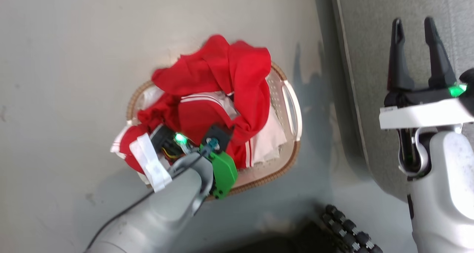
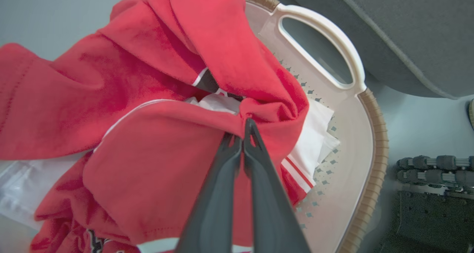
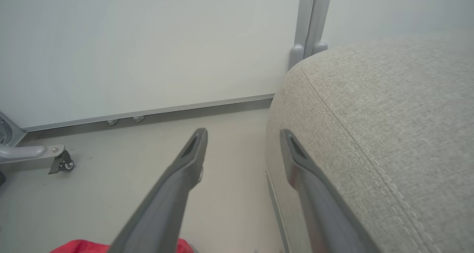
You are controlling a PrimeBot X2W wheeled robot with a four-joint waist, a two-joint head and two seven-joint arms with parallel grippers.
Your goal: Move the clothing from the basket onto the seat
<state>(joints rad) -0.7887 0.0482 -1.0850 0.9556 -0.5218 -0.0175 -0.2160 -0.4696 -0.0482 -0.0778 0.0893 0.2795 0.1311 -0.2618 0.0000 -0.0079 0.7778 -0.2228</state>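
Red clothing (image 1: 218,86) with white trim is heaped in the oval basket (image 1: 292,108) on the floor, spilling over its far and left rim. My left gripper (image 2: 246,129) is down in the heap, shut on a bunched fold of the red clothing (image 2: 166,149). The basket's white loop handle (image 2: 333,34) and perforated wall show to the right of that fold. The grey seat (image 1: 374,42) stands right of the basket. My right gripper (image 1: 414,25) hovers open over the seat's edge, fingers apart with nothing between them; the seat (image 3: 389,116) rises beside its right finger.
A white liner sheet (image 1: 274,138) lies under the garments on the basket's right side. The robot's dark base with rollers (image 1: 348,230) sits at the bottom. A wall with a baseboard (image 3: 148,114) and a caster leg (image 3: 59,160) lie beyond the pale floor.
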